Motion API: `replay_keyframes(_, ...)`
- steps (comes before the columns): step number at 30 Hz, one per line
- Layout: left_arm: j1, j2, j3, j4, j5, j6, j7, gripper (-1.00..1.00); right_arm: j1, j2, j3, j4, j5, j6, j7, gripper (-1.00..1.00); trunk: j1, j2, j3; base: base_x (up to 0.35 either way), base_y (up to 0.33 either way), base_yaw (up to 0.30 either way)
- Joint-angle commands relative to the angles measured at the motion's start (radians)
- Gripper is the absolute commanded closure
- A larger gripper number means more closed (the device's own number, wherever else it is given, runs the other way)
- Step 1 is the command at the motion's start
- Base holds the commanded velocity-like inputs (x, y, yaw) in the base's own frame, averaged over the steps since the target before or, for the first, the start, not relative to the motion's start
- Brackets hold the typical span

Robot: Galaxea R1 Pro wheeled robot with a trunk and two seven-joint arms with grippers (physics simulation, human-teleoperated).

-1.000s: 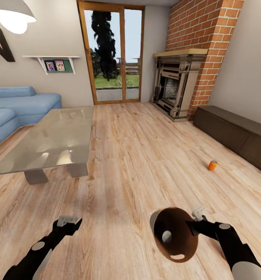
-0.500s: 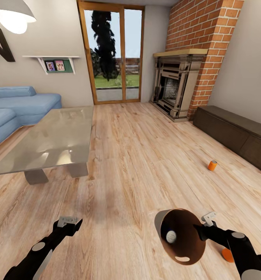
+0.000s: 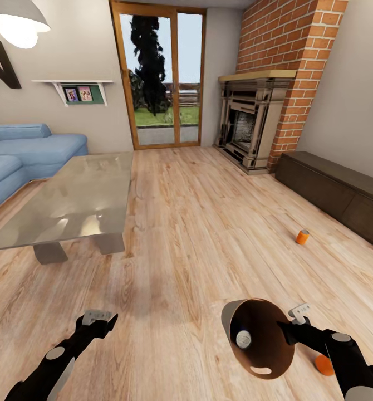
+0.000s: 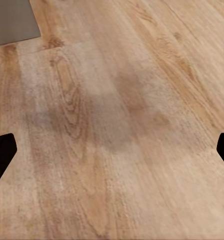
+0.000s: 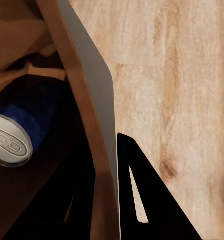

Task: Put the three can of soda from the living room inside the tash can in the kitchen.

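- Left gripper: fingers spread, empty, left of the trash can.
- Trash can: tipped toward the camera, rim pinched by right gripper; 1 blue soda can inside.
- 2 orange cans on floor: one just right of the bin, another beyond it.
- Advice: level the bin before collecting.

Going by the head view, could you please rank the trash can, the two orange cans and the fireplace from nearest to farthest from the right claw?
1. Trash can, held at its rim in the right claw.
2. Orange can on the floor, beside the right arm.
3. Orange can, farther off near the dark cabinet.
4. Fireplace, at the far wall.
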Motion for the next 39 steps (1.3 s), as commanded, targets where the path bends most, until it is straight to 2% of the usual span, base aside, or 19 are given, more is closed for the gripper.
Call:
replay_keyframes(1, 0.0, 0.0, 0.0, 0.0, 0.0, 0.0, 0.0, -1.0, -0.001, 0.0, -0.001, -0.001, -0.01, 0.003, 0.007, 1.0, 0.0, 0.0, 0.0, 0.0, -0.154, 0.0)
replay_keyframes(13, 0.0, 0.0, 0.0, 0.002, 0.0, 0.0, 0.0, -1.0, -0.001, 0.0, -0.001, -0.001, -0.01, 0.003, 0.007, 1.0, 0.0, 0.0, 0.0, 0.0, -0.089, 0.0)
replay_keyframes(22, 0.0, 0.0, 0.0, 0.004, -0.001, 0.002, -0.001, -1.0, -0.002, -0.004, -0.005, -0.001, -0.01, 0.005, 0.008, 1.0, -0.035, 0.063, 0.028, 0.0, -0.003, 0.0)
replay_keyframes(25, 0.0, 0.0, 0.001, 0.003, 0.0, 0.006, -0.005, -1.0, -0.007, -0.028, -0.009, -0.002, -0.01, 0.011, 0.011, 1.0, -0.046, 0.084, 0.038, 0.0, 0.0, 0.0)
replay_keyframes(27, -0.001, 0.002, 0.001, -0.002, 0.004, 0.017, -0.007, -1.0, -0.009, -0.032, -0.01, -0.002, -0.01, 0.012, 0.012, 1.0, -0.054, 0.098, 0.044, 0.0, 0.0, 0.0)
replay_keyframes(29, -0.001, 0.003, 0.001, -0.01, 0.008, 0.059, -0.009, -1.0, -0.012, -0.035, -0.01, -0.003, -0.01, 0.013, 0.012, 1.0, -0.061, 0.112, 0.05, 0.0, 0.0, 0.0)
replay_keyframes(30, -0.001, 0.004, 0.001, -0.016, 0.011, 0.109, -0.013, -1.0, -0.014, -0.036, -0.01, -0.009, -0.011, 0.015, 0.013, 1.0, -0.065, 0.119, 0.053, 0.0, 0.0, 0.0)
replay_keyframes(33, -0.01, 0.009, 0.003, -0.028, 0.014, 0.235, -0.083, -1.0, -0.015, -0.036, -0.01, -0.061, -0.011, 0.021, 0.015, 1.0, -0.077, 0.14, 0.063, 0.0, 0.0, 0.0)
replay_keyframes(36, -0.026, 0.011, 0.005, -0.032, 0.015, 0.303, -0.125, -1.0, -0.017, -0.035, -0.01, -0.103, -0.011, 0.032, 0.016, 1.0, -0.088, 0.161, 0.072, 0.0, 0.0, 0.0)
replay_keyframes(39, -0.06, 0.014, 0.007, -0.037, 0.015, 0.365, -0.149, -1.0, -0.023, -0.037, -0.01, -0.149, -0.011, 0.096, 0.019, 1.0, -0.1, 0.182, 0.082, 0.0, 0.0, 0.0)
